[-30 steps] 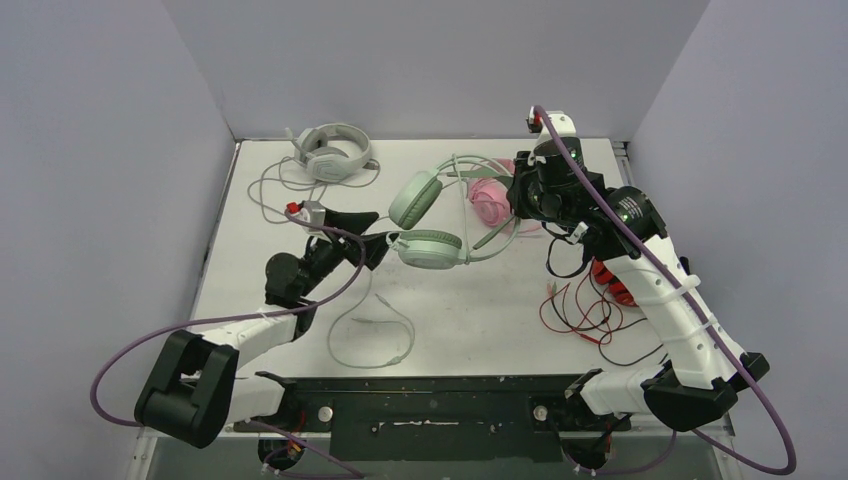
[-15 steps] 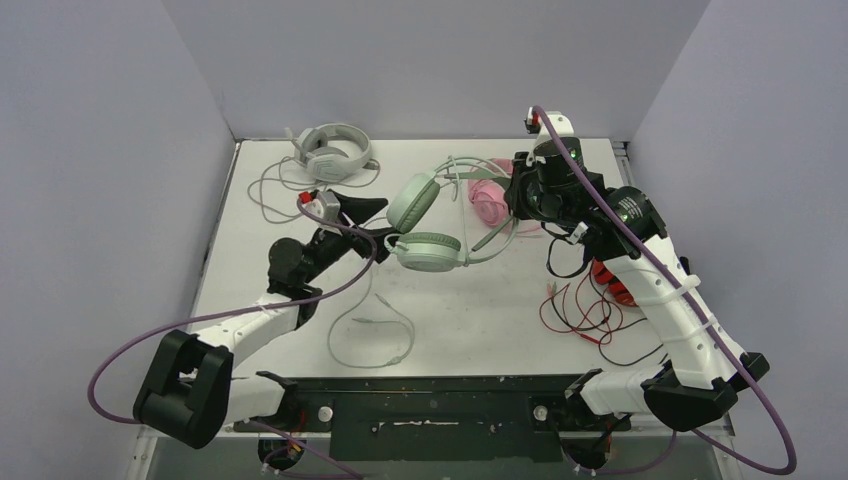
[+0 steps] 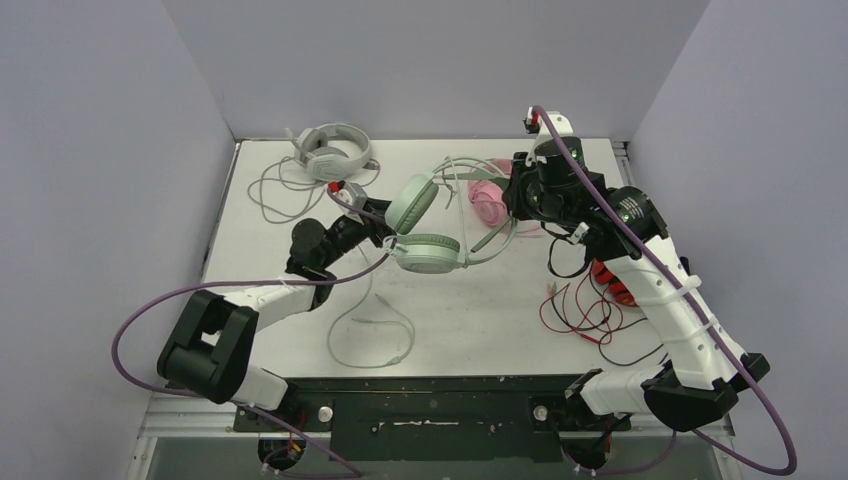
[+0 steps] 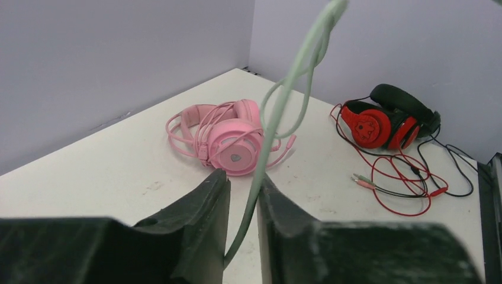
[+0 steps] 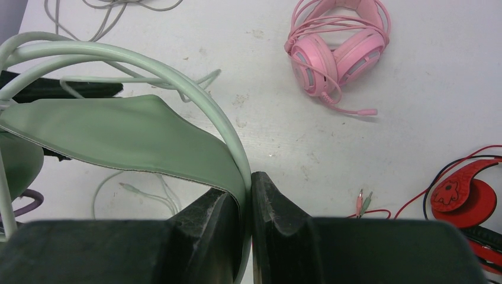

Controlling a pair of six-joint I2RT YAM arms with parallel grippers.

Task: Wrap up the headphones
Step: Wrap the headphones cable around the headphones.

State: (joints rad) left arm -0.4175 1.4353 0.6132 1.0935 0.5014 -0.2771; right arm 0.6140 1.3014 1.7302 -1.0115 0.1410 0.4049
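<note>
We find the right gripper (image 5: 245,195) clamped on the band (image 5: 118,136) of the mint headset (image 3: 428,252), which it holds over the middle of the table (image 3: 480,330). The left gripper (image 4: 243,192) pinches its cable (image 4: 278,112), which runs up toward 12 o'clock. We judge that winding is in hand. Next, the cable must be carried round the band and kept taut. The grey headset (image 3: 330,150) lies at 11 o'clock with its cable loose.

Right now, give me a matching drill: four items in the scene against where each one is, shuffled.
1. mint green headset
2. mint cable
3. pink headset
4. grey-white headset

A. far left corner of the table, cable loose
B. between the left gripper's fingers
C. headband clamped in the right gripper
D. lying on the table, cable looped round it

Pairs: 1-C, 2-B, 3-D, 4-A
</note>
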